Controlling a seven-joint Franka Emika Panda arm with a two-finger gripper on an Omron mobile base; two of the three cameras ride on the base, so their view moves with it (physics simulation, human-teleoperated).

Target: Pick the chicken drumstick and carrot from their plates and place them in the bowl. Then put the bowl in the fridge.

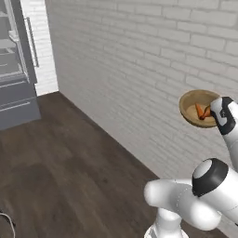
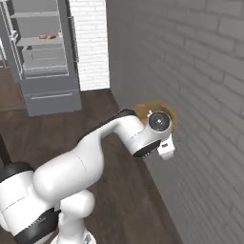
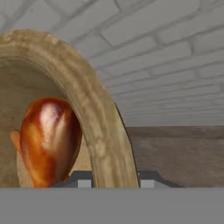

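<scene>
My gripper (image 3: 114,181) is shut on the rim of the tan wooden bowl (image 3: 98,127) and holds it up in the air close to the brick wall. The reddish-brown chicken drumstick (image 3: 48,140) lies inside the bowl, with a sliver of the orange carrot (image 3: 15,138) beside it. In the left base view the bowl (image 1: 193,109) hangs at the right with the carrot (image 1: 200,110) in it, and the gripper (image 1: 213,113) grips its right rim. In the right base view the bowl (image 2: 143,108) peeks out behind the hand. The fridge (image 2: 43,57) stands open at the far left. The plates are out of view.
A white brick wall (image 1: 139,60) runs close along the right of the arm. Dark wood floor (image 1: 69,162) stretches between the robot and the fridge (image 1: 14,69). A small item lies on an upper fridge shelf (image 2: 47,36).
</scene>
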